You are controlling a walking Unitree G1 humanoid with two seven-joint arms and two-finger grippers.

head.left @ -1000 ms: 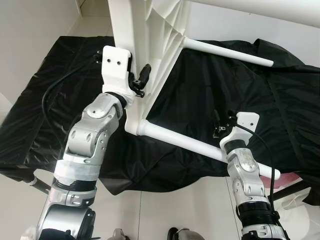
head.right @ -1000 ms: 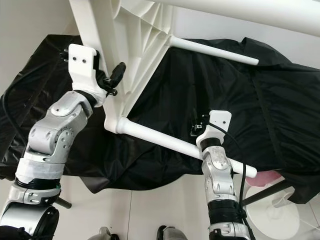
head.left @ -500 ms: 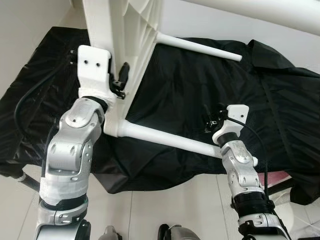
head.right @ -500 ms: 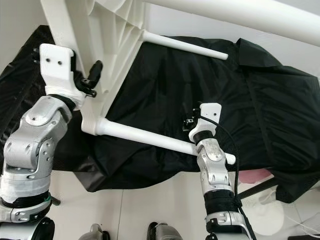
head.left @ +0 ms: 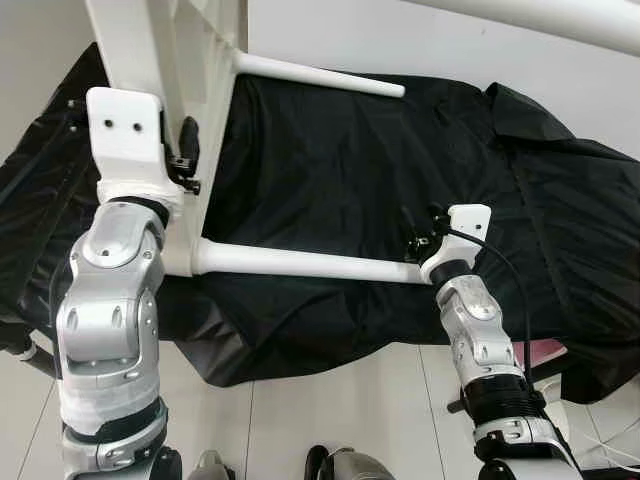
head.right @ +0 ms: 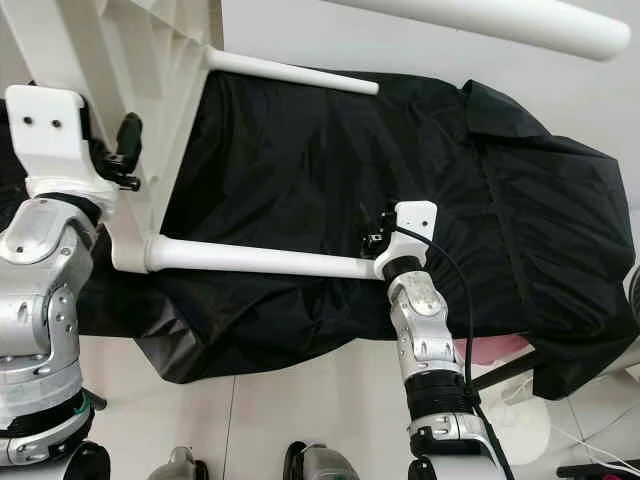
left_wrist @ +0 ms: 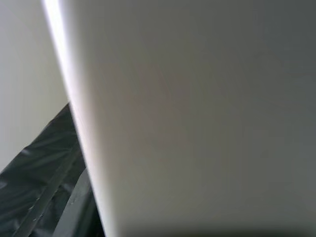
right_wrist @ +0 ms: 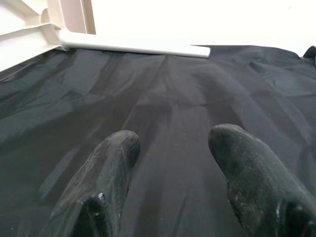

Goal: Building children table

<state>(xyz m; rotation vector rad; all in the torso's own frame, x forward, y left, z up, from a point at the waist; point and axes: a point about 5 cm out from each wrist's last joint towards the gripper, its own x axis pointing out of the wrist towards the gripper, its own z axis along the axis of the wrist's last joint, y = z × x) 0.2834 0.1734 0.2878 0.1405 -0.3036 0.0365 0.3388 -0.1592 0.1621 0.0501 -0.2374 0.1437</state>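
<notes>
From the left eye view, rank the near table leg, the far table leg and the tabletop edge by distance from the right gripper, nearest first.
1. near table leg: its free end lies right beside the right gripper, over the black sheet.
2. far table leg: farther back, up and to the robot's left.
3. tabletop edge: far left, by the left gripper.

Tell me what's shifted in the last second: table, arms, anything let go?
The table, on its side, swung toward the robot's left with the left gripper at its top edge. Its near leg went from sloping to almost level, and the tip, earlier past the right arm, now ends by the right gripper, fingers open and empty. Nothing visibly taken or released. The black sheet stays spread underneath.
</notes>
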